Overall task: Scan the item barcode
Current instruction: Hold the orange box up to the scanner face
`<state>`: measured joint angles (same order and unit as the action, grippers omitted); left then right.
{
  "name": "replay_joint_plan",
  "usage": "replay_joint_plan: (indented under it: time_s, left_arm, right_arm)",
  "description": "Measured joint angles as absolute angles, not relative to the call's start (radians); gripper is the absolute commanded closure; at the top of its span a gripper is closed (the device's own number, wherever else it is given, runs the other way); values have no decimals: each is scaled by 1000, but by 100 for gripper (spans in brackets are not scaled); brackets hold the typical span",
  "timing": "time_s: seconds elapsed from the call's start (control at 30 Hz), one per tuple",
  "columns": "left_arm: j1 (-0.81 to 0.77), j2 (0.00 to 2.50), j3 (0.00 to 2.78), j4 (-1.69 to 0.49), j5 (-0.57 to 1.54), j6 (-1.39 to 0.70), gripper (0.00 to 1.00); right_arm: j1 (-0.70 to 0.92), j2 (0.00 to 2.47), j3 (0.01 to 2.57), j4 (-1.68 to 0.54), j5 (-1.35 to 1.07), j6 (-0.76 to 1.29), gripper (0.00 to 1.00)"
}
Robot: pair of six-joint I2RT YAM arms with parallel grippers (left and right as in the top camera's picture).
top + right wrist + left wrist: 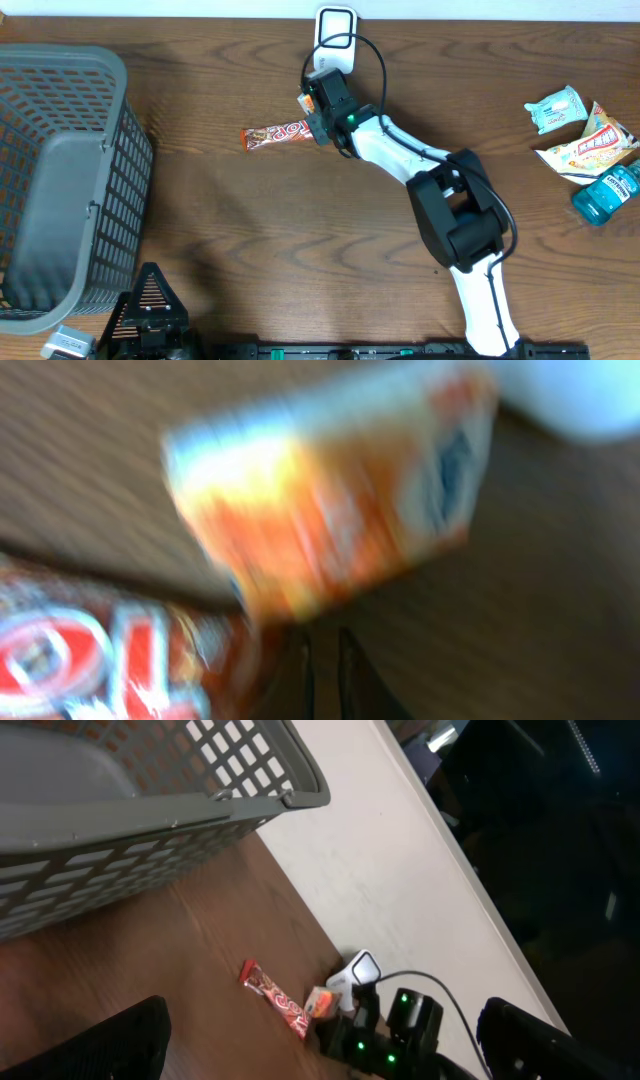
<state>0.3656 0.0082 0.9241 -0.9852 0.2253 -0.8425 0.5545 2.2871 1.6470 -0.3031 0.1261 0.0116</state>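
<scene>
Apparently the step in hand is the pick-up that comes before scanning. The right hand (320, 125) reaches to the far middle of the table (280, 240), and its fingers stand together at the right end of a candy bar (278, 134) in a red and orange wrapper. The wrist view is badly blurred. It shows the two fingertips closed just beside the wrapper's end, but I cannot tell whether they pinch the foil or have met on nothing.

The candy bar lies flat on the table. A small orange box (304, 101) sits just beside the same hand, between the bar and a white scanner (337, 28) at the table's far edge. I take the box for the item, though the bar is close enough that it could be the one meant.

The left hand (150, 300) hangs near the front edge beside the grey basket (100, 150), its fingers wide apart and holding nothing. A few packets (585, 150) and a blue bottle (605, 190) lie well apart to the right.

The next move calls for opening the fingers and picking up the box. After that the item needs a short carry toward the scanner and a turn of the wrist, so that the printed code faces the window. No barcode can be made out from here, so which face to present is open.
</scene>
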Motion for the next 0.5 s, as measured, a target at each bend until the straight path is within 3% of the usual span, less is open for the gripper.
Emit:
replay_joint_plan:
  time_s: [0.17,0.23,0.33,0.43,0.5]
  left_arm:
    - [366,8,924,-985,226,-842,2]
    - [366,8,924,-985,226,-842,2]
    - [366,8,924,-985,226,-842,2]
    - [366,8,924,-985,226,-844,2]
    - [366,8,924,-985,225,-850,2]
  right_arm:
    - [552,2196,1638,-464,154,50,93]
    - [552,2144,1638,-492,158,78,81]
    - [552,2074,1638,-498,160,116,55]
    - [552,2037,1639,-457,162,147,41]
    - [552,2039,1639,-413,161,153,37]
